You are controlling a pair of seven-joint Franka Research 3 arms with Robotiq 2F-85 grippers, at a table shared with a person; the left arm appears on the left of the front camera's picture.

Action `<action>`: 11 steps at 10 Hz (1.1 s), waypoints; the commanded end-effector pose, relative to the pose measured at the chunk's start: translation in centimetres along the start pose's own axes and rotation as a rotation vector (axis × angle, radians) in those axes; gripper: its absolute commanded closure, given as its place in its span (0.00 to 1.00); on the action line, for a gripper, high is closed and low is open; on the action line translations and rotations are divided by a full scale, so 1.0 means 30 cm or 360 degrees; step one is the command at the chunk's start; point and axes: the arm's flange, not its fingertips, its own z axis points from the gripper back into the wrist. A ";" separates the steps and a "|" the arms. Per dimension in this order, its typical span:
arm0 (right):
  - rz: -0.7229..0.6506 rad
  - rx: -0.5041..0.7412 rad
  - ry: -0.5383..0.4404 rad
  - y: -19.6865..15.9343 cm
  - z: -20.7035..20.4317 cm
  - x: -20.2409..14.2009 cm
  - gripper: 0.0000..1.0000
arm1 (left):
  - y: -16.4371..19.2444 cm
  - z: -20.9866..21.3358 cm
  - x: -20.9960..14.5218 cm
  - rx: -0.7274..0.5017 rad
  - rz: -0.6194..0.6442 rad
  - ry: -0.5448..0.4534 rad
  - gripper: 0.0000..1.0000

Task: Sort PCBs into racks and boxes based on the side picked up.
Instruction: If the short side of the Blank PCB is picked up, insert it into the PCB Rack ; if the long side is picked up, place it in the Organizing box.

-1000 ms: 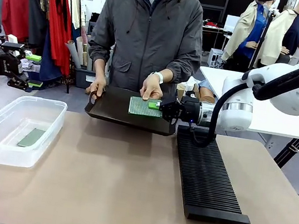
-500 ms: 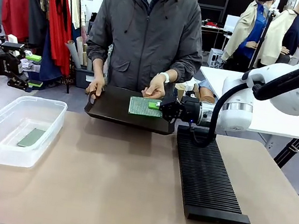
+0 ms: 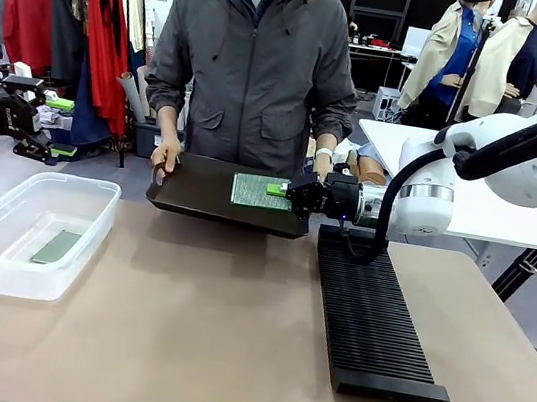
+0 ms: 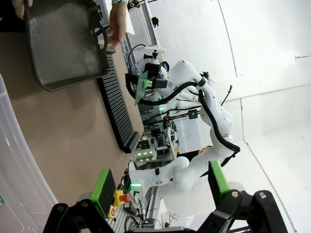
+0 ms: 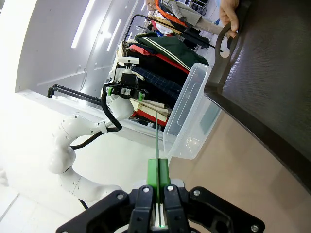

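1. Front view: the right claw (image 3: 290,192) is clamped on the right end of a circuit board (image 3: 255,191) (patterned face up) at the person's tray (image 3: 198,196).
2. The rack (image 3: 373,313) lies just near-right of the claw; the box (image 3: 9,282) is well left.
3. The left claw (image 4: 160,183) stands apart.

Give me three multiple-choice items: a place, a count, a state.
1. The thin green circuit board in the right gripper is: A at the smooth black flat tray; B in the slotted rack; C on the bare tabletop.
2. Boards lying in the clear plastic tub: A none; B one; C three.
3. The left gripper is: A shut on a board; B shut empty; C open.
Answers: 1 A, the front view shows it held at the tray's right part. 2 B, one board lies on its floor. 3 C, its pads stand wide apart.
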 end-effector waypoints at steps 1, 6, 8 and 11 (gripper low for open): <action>0.0004 0.0003 -0.0003 0.004 -0.005 0.001 1.00 | -0.007 0.004 -0.006 -0.0009 0.0007 0.0007 0.00; 0.0004 0.0003 -0.0003 0.004 -0.005 0.001 1.00 | -0.007 0.004 -0.006 -0.0009 0.0007 0.0007 0.00; 0.0004 0.0003 -0.0003 0.004 -0.005 0.001 1.00 | -0.007 0.004 -0.006 -0.0009 0.0007 0.0007 0.00; 0.0000 0.0000 0.0000 0.000 0.000 0.000 1.00 | -0.007 0.004 -0.006 -0.0009 0.0007 0.0007 0.00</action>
